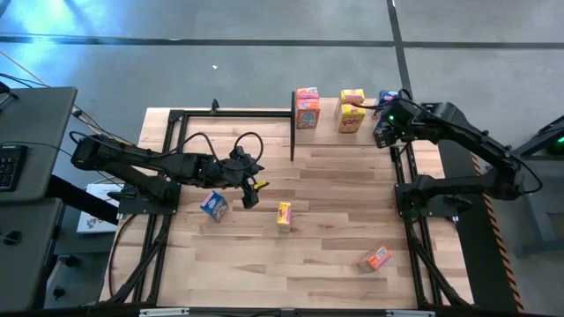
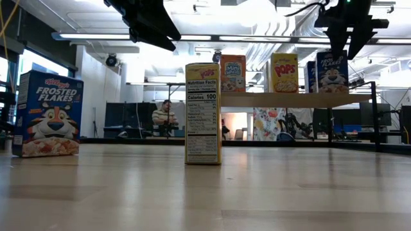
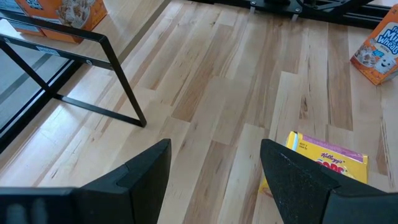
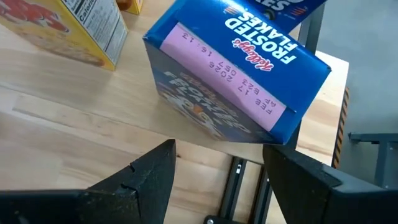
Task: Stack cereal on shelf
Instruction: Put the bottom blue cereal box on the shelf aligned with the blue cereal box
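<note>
The shelf (image 1: 328, 121) stands at the table's far right. An orange-pink box (image 1: 307, 107), a yellow box (image 1: 352, 111) and a blue box (image 1: 388, 99) stand on it. My right gripper (image 1: 382, 134) hovers open by the shelf's right end. In the right wrist view its fingers (image 4: 217, 149) point toward that tilted blue Frosted Flakes box (image 4: 236, 81). My left gripper (image 1: 253, 191) hangs open over the table's middle, between a blue box (image 1: 214, 205) and an upright yellow box (image 1: 284, 216). The left wrist view shows the gripper (image 3: 214, 149) beside that yellow box (image 3: 326, 163).
An orange-pink box (image 1: 376, 258) lies on the table near the right front. A second blue box (image 4: 292, 7) shows behind the first on the shelf. A black post (image 1: 293, 123) stands at the shelf's left end, and a black frame (image 3: 93, 68) runs along the table's far left.
</note>
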Robot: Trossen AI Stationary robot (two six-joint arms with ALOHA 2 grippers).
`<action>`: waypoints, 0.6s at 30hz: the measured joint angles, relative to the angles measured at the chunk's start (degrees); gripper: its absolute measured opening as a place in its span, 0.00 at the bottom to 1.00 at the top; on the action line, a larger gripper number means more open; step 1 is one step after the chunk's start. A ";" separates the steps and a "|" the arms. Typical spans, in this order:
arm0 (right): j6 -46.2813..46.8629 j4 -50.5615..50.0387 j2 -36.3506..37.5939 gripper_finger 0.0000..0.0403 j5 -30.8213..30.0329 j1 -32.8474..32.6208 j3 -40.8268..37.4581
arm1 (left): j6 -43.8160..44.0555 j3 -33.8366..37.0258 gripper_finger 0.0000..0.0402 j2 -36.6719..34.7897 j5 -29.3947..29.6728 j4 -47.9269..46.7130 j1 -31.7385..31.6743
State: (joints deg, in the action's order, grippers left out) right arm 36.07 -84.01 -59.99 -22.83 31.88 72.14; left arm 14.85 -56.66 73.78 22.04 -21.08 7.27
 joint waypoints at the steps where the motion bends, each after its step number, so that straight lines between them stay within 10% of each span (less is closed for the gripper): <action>1: -0.01 0.07 -0.26 0.58 -0.57 0.00 0.00 | 0.00 0.00 0.60 0.00 0.00 0.00 0.00; 18: -0.04 -3.41 0.18 0.58 8.14 -0.07 4.85 | 0.00 0.00 0.60 0.00 -0.01 0.00 0.00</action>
State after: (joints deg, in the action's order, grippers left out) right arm 36.03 -87.42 -59.81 -14.69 31.81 76.99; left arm 14.85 -56.66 73.78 22.03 -21.08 7.27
